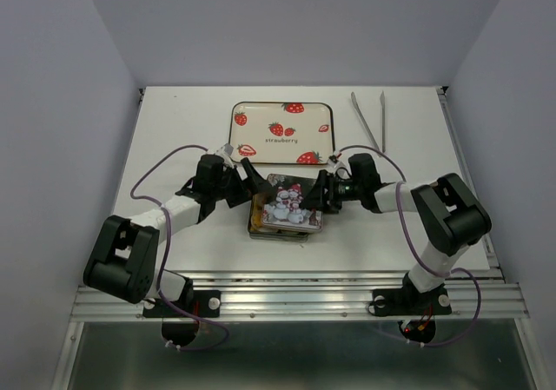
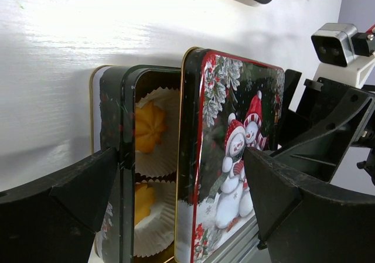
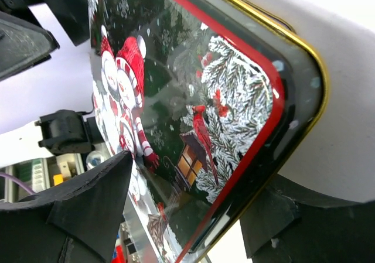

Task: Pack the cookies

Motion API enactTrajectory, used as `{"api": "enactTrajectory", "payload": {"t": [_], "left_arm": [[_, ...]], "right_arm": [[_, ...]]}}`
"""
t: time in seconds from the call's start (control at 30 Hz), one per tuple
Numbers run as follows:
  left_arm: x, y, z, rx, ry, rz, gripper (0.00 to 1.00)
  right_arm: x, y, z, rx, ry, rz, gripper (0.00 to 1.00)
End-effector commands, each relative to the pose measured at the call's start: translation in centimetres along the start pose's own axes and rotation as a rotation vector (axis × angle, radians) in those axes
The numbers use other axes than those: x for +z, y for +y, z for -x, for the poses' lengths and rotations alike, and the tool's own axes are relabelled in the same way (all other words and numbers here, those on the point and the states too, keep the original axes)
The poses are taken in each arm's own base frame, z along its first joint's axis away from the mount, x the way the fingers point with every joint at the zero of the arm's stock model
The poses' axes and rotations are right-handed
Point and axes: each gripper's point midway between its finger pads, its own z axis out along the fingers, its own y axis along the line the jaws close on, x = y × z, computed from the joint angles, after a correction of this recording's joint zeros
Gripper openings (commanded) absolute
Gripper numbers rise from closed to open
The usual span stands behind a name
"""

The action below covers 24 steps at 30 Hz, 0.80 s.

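2 cookies (image 2: pixel 149 125) show in white paper cups (image 2: pixel 158 160) inside the tin (image 2: pixel 111 116) at the middle of the counter (image 1: pixel 174 129). The snowman lid (image 2: pixel 234 99) lies askew over it. The left end effector (image 2: pixel 181 157), at the tin's 9 o'clock, is spread apart. The right end effector (image 3: pixel 187 193), at 3 o'clock, flanks the lid's corner, but I cannot tell whether it grips.

The left arm (image 1: pixel 178 206) and right arm (image 1: pixel 439 216) rise from the near edge. Their elbows bend outward and their forearms angle inward, so the wrists face each other low at the middle. The left gripper (image 1: pixel 253 181) has its fingers spread wide. The right gripper (image 1: pixel 320 192) also has its fingers apart, though whether they press on anything is unclear.
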Motion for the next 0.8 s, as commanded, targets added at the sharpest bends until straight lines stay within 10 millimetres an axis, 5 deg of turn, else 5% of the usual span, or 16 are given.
{"api": "enactTrajectory", "payload": {"t": [0.0, 0.77], "left_arm": [[-0.5, -1.3, -0.8, -0.002, 0.014, -0.061, 0.99], [-1.4, -1.4, -1.3, -0.051, -0.032, -0.032, 0.99]], "right_arm": [[0.6, 1.7, -0.3, -0.093, 0.018, -0.004, 0.74], [1.5, 2.6, -1.3, -0.279, 0.063, -0.252, 1.0]]}}
